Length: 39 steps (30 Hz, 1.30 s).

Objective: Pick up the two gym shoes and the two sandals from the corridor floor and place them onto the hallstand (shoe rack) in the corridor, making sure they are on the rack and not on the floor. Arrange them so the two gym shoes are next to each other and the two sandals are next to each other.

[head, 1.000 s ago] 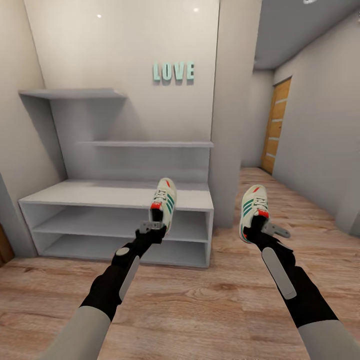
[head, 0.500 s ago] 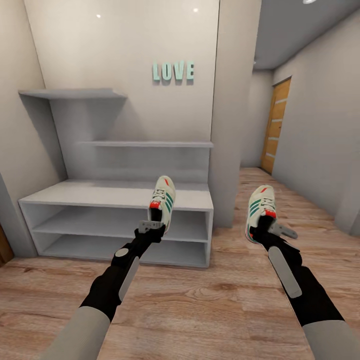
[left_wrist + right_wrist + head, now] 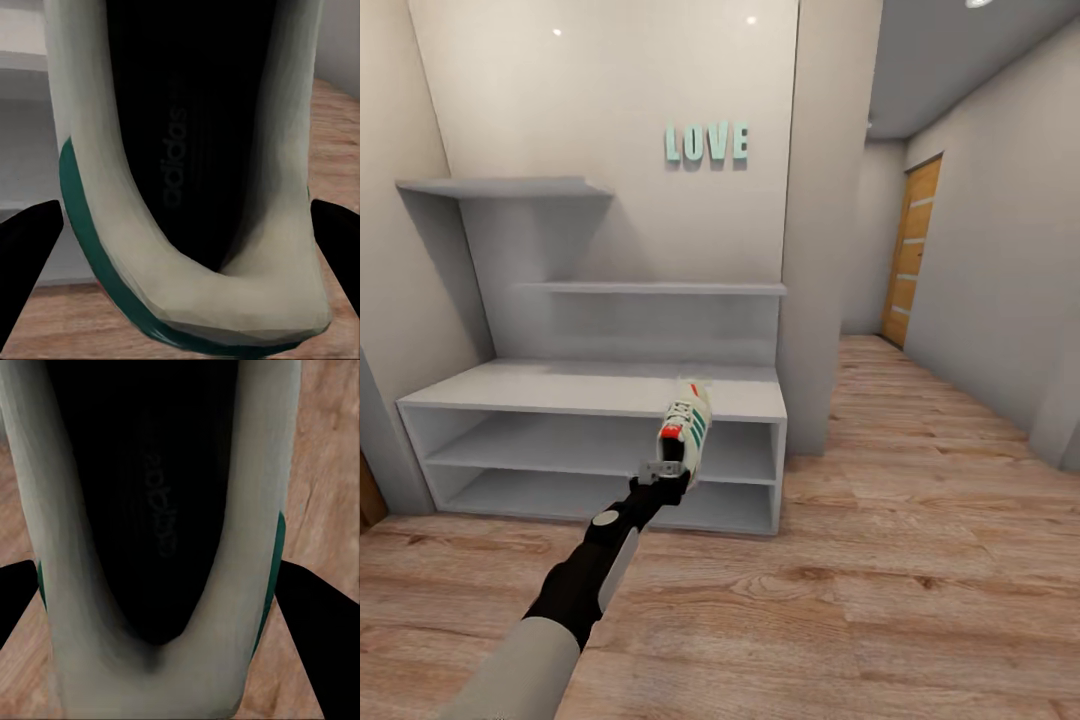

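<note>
Cream-white lace-up gym shoe [image 3: 688, 430] with green side stripes hangs toe-up at twelve o'clock from the left gripper [image 3: 665, 468], clamped by its heel — in front of the pale grey hallstand [image 3: 540, 392]. Right gripper [image 3: 161, 607] grips a second cream-white shoe [image 3: 247, 510] above the wood-plank floor [image 3: 840, 600].

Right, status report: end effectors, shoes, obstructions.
Left end effector shut on cream-white green-striped gym shoe, held before pale grey hallstand. Right end effector shut on second gym shoe, above wood floor.
</note>
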Motion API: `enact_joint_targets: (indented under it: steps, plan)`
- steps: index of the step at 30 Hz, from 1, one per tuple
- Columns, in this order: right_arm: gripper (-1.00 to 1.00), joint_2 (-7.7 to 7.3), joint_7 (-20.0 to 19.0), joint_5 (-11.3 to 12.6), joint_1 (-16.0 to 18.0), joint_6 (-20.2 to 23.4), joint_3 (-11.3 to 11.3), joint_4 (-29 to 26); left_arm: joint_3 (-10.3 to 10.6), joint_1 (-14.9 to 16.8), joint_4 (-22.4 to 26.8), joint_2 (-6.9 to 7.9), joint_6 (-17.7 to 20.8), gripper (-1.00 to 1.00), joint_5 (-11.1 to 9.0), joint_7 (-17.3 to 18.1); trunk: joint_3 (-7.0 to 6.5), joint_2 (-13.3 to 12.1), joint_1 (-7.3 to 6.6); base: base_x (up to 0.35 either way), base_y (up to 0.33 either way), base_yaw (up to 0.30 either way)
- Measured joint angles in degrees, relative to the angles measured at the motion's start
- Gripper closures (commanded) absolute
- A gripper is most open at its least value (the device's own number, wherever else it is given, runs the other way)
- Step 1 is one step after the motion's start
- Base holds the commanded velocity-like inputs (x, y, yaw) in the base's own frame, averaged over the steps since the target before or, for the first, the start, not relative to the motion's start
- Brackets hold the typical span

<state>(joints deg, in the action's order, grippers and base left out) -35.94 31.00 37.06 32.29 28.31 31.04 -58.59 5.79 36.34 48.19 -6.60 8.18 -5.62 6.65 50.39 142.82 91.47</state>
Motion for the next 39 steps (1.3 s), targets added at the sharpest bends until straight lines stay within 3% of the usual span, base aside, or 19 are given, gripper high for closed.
enact_joint_targets:
  steps: [1, 5, 9, 14, 16, 17, 19, 25, 28, 34, 39]
  plan:
    - [1.0, -1.51, 0.0, 0.2, 0.0, 0.0, 0.3, 1.7, 0.0, 0.0, -1.1, 0.0, 0.0, 1.0, 0.0, 0.0, 0.0, 0.0, 0.0, 0.0, 0.0, 0.0]
    - [1.0, -4.81, -0.1, 0.5, -0.1, -0.1, 0.9, 7.0, 0.0, 0.0, -6.5, -0.09, -0.1, 1.0, 0.2, -0.1, 0.0, 0.0, 0.01, 0.0, 0.0, 0.0]
    - [1.0, -5.73, -0.2, 0.6, -0.1, -0.2, 0.9, 8.5, -0.1, 0.0, -11.3, -0.12, -0.1, 1.0, 0.3, -0.2, 0.0, 0.0, 0.01, 0.0, 0.0, 0.0]
    - [1.0, -6.01, -0.1, 0.7, 0.0, -0.2, 0.9, 9.0, -0.4, 0.1, -16.1, 0.01, 0.6, 1.0, 0.2, -1.3, 0.0, 0.0, 0.0, 0.0, 0.0, 0.0]
    - [1.0, -6.08, -0.1, 0.7, 0.0, -0.2, 0.9, 9.1, -0.5, 0.1, -17.0, 0.05, 3.9, 1.0, 0.3, -4.7, 0.0, 0.0, 0.01, 0.0, 0.0, 0.0]
    - [1.0, -6.11, -0.1, 0.6, 0.0, -0.2, 0.9, 9.1, -0.6, 0.2, -17.3, 0.05, 7.3, 1.0, 0.4, -7.7, 0.0, 0.0, 0.01, 0.0, 0.0, 0.0]
    - [1.0, -6.13, -0.1, 0.6, -0.1, -0.2, 0.9, 9.2, -0.6, 0.2, -17.4, -0.05, 10.2, 1.0, 0.2, -9.8, 0.0, 0.0, 0.0, 0.0, 0.0, 0.0]
    - [1.0, -6.15, -0.1, 0.6, -0.1, -0.2, 0.9, 9.2, -0.6, 0.2, -17.2, -0.19, 11.8, 1.0, 0.3, -11.0, 0.0, 0.0, 0.0, 0.0, 0.0, 0.0]
    - [1.0, -6.15, -0.2, -0.7, -0.1, -0.2, 0.9, 9.3, -0.6, 0.2, -17.1, -0.21, 12.0, 1.0, 0.3, -11.1, 0.0, 0.0, 0.0, 0.0, 0.0, 0.0]
    - [1.0, -6.09, -0.2, -5.5, -0.1, -0.2, 0.9, 9.2, -0.5, 0.2, -17.0, -0.2, 12.0, 1.0, 0.4, -11.1, 0.0, 0.0, 0.0, 0.0, 0.0, 0.0]
    - [1.0, -6.06, -0.2, -6.5, 0.0, -0.2, 0.9, 9.2, -0.5, 0.2, -17.0, -0.16, 12.0, 1.0, 0.4, -11.1, 0.0, 0.0, 0.0, 0.0, 0.0, 0.0]
